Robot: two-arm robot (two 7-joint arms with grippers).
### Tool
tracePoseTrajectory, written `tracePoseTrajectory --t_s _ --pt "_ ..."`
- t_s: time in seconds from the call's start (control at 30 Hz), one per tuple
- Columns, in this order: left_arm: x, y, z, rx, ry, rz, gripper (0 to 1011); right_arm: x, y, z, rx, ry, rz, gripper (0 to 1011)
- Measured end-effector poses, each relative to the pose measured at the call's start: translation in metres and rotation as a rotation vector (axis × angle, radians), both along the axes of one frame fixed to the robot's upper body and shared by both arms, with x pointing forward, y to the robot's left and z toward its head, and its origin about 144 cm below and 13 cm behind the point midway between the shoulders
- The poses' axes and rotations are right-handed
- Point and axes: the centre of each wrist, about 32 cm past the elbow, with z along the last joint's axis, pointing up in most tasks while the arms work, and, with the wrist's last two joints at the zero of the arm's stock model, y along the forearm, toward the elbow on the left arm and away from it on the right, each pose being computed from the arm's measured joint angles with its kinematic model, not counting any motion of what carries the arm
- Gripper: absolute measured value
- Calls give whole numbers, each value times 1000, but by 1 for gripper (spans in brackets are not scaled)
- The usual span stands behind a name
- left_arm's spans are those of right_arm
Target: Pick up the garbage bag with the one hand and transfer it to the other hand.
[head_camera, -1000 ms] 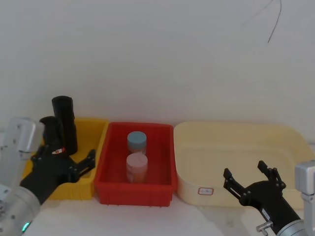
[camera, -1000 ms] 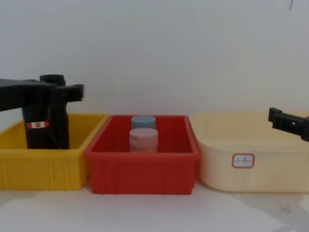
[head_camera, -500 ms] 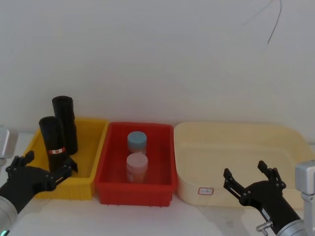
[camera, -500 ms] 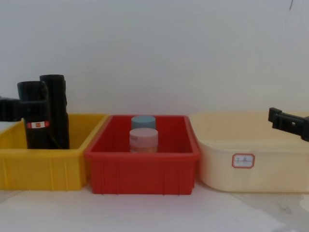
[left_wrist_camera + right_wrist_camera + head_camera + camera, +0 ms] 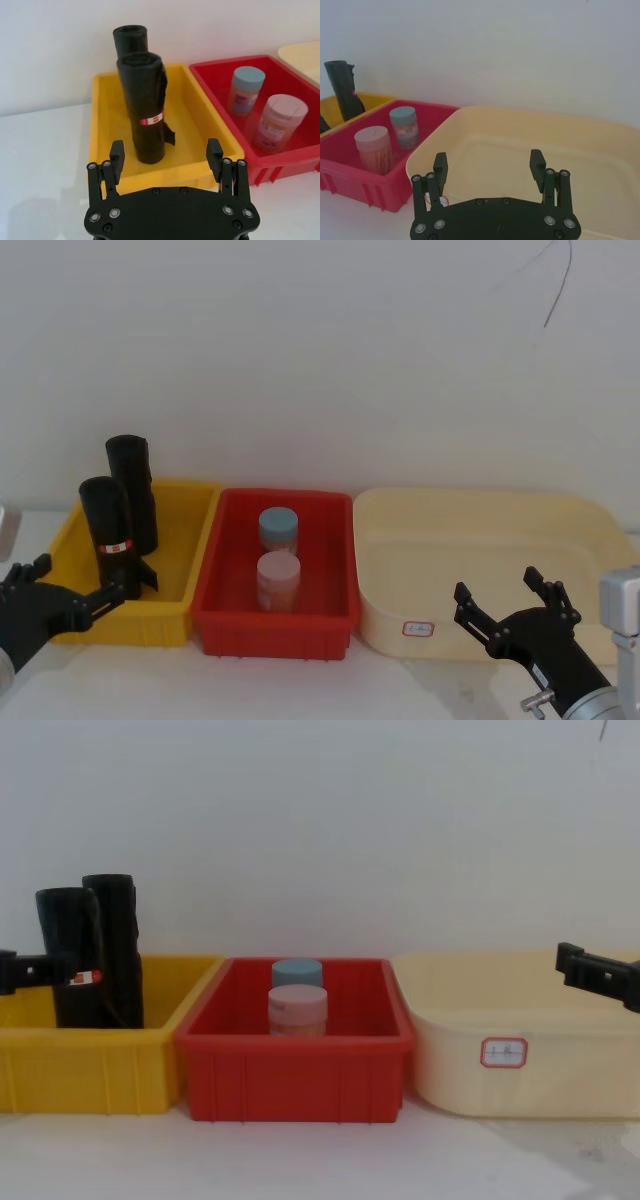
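Left claw hangs just in front of the yellow bin, fingers spread wide, holding nothing. It faces the garbage bag, likely lined up for a side pinch. Right claw sits well right of the yellow bin, also wide open and empty, probably placed to receive the handover. Garbage bag stands upright inside the yellow bin, its side exposed for gripping. Plain black roll stands just behind it.
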Motion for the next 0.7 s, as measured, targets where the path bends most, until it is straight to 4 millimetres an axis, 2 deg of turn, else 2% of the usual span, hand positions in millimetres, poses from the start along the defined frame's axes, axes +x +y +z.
tracePoseTrajectory --t_s 0.7 --pt "32 25 -7 33 16 -63 1001 0 0 0 0 0 0 1002"
